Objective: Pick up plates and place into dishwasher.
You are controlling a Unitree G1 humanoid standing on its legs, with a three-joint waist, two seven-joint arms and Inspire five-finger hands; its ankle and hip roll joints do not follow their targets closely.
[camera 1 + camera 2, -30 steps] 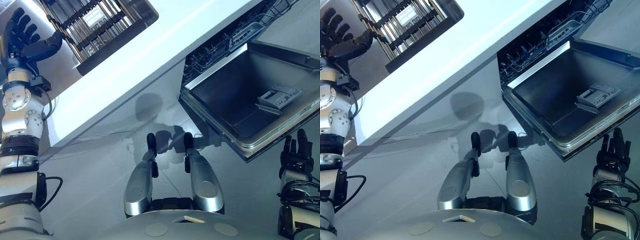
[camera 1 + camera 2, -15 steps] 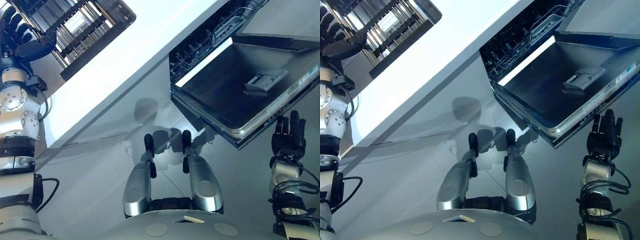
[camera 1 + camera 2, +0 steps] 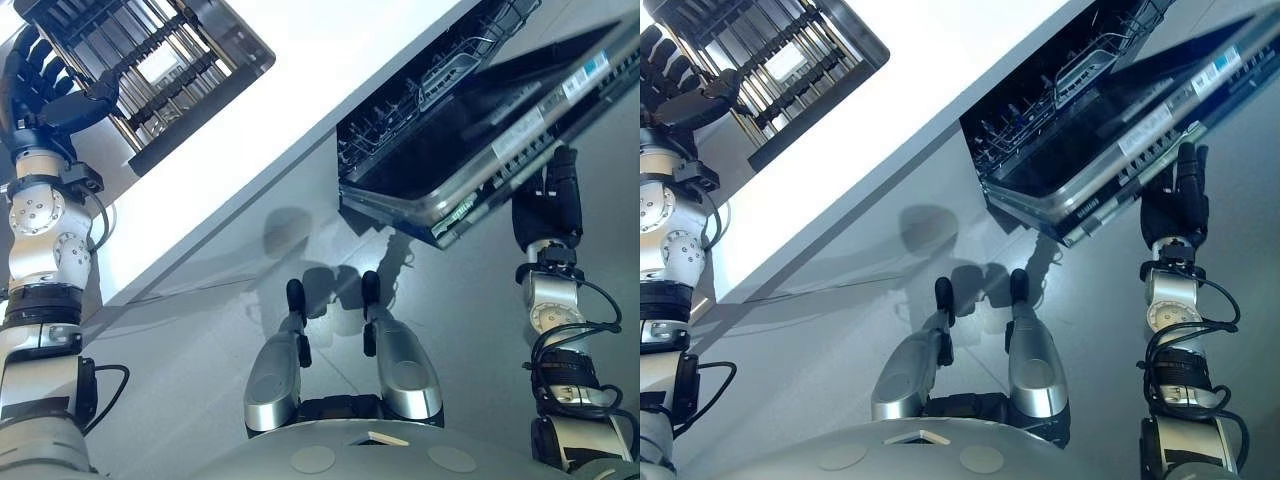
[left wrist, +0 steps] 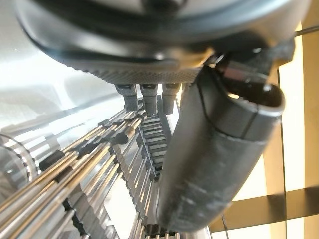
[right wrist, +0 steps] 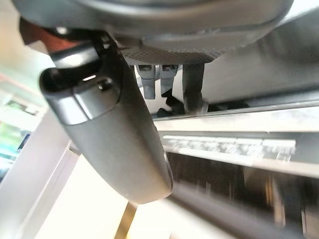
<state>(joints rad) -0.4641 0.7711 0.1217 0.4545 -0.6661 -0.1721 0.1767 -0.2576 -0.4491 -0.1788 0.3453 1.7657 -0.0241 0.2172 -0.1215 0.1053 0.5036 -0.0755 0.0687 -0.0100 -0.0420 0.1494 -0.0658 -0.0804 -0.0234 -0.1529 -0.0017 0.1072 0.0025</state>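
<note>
Rising dishwasher door (image 3: 482, 122) on right hand (image 3: 546, 206)

White countertop (image 3: 330, 60). Far left, black dish rack (image 3: 150, 70) striped with silvery bars. Right, dishwasher door (image 3: 455, 140) dark inside, silvery along the rim, pale labels. Glossy grey floor (image 3: 180, 340). Black left hand (image 3: 40, 85) and right hand (image 3: 548, 205).

L hand (image 4: 219, 149), fingers (image 4: 149, 97) straight, just above metal dish rack (image 4: 75, 169).
</note>
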